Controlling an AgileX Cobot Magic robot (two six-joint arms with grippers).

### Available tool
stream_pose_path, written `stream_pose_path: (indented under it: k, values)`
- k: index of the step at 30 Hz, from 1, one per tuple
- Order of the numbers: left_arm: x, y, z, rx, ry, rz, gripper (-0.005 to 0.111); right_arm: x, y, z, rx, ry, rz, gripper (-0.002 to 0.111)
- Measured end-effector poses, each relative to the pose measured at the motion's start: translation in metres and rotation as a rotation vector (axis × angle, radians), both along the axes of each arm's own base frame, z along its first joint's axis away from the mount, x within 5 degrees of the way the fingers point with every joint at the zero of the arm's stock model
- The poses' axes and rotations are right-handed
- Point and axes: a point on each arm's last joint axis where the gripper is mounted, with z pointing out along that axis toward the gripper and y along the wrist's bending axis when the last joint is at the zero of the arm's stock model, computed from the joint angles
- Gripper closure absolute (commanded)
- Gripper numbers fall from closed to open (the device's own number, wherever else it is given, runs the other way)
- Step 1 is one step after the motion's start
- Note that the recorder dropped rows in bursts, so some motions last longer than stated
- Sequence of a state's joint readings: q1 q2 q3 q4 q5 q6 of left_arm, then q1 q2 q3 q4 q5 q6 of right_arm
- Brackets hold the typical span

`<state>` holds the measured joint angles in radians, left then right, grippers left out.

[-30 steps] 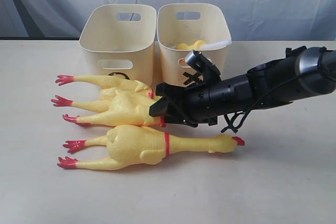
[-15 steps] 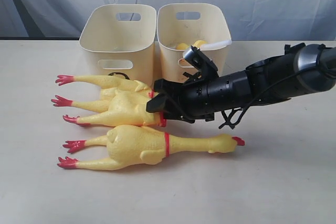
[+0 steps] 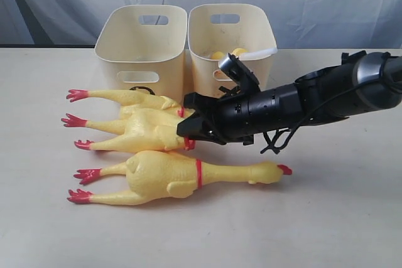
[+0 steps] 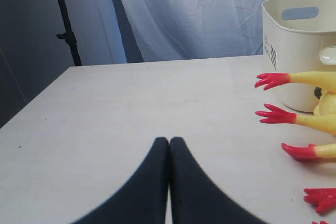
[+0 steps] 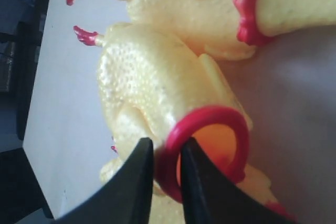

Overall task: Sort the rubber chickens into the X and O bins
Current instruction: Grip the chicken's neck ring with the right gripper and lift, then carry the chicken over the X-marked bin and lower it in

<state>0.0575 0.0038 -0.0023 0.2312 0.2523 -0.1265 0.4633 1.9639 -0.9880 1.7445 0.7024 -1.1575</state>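
The right wrist view shows the grip itself. The right gripper has its two black fingers set narrow on the rim of the red neck band of the middle rubber chicken, pinching the band's edge between them.

The exterior view places that chicken on the table between the back rubber chicken and the front rubber chicken. All three lie in front of the left bin and the right bin, and something yellow lies in the right bin.

The left gripper, seen only by its own camera, hovers over bare table with its fingers pressed together, holding nothing. That view also catches a barcode sticker on the bin's side, too small to read.

A black curve peeks out low on the left bin's front. The arm covers the right bin's front.
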Motion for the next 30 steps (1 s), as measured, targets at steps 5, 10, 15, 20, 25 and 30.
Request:
stream_pose_path:
  k: [5,10,15,20,25,30]
  values:
    - [0.000,0.000,0.000,0.000,0.000,0.000,0.107,-0.004,0.003,0.004,0.053,0.019,0.035,0.109]
    - [0.000,0.000,0.000,0.000,0.000,0.000,0.107,-0.007,0.004,0.016,0.096,0.004,0.061,0.109]
    - [0.000,0.000,0.000,0.000,0.000,0.000,0.107,-0.010,0.004,0.038,0.141,-0.036,0.076,0.109]
    - [0.000,0.000,0.000,0.000,0.000,0.000,0.107,-0.015,0.002,0.063,0.176,-0.068,0.069,0.109]
    - [0.000,0.000,0.000,0.000,0.000,0.000,0.107,-0.020,0.000,0.082,0.205,-0.092,0.068,0.109]
    - [0.000,0.000,0.000,0.000,0.000,0.000,0.107,-0.024,-0.002,0.095,0.219,-0.100,0.066,0.109]
